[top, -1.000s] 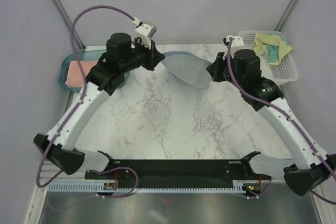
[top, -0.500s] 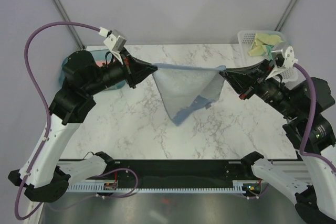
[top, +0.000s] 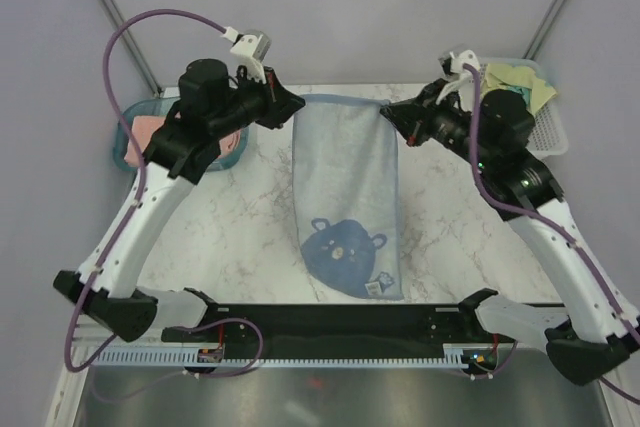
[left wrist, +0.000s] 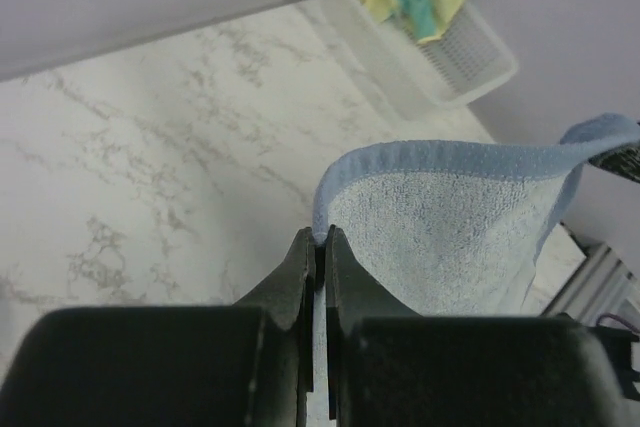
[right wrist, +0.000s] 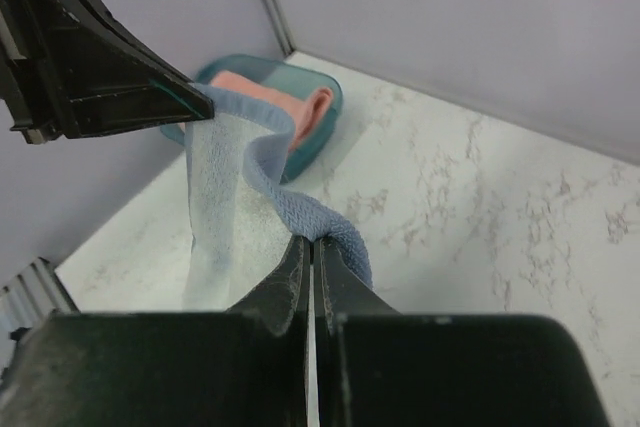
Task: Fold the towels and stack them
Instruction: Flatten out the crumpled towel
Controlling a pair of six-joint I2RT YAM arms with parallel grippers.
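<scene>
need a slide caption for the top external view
The left pincer and right pincer pinch the far corners of the light blue towel, stretched over the marble table.

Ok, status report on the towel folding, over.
Left fingers and right fingers shut on far corners of light blue towel. Towel spread out, bear print up. Pink towel in teal tray, yellow towel in white basket. Nothing in the way.

Centre strip taken: blue towel (top: 345,197) runs far edge to near edge. Either side, bare marble table (top: 250,217) open. But left arm (top: 147,207) arches over left lane, right arm (top: 548,247) over right. Far-left corner blocked by teal tray (top: 122,142), far-right by white basket (top: 550,132).
</scene>
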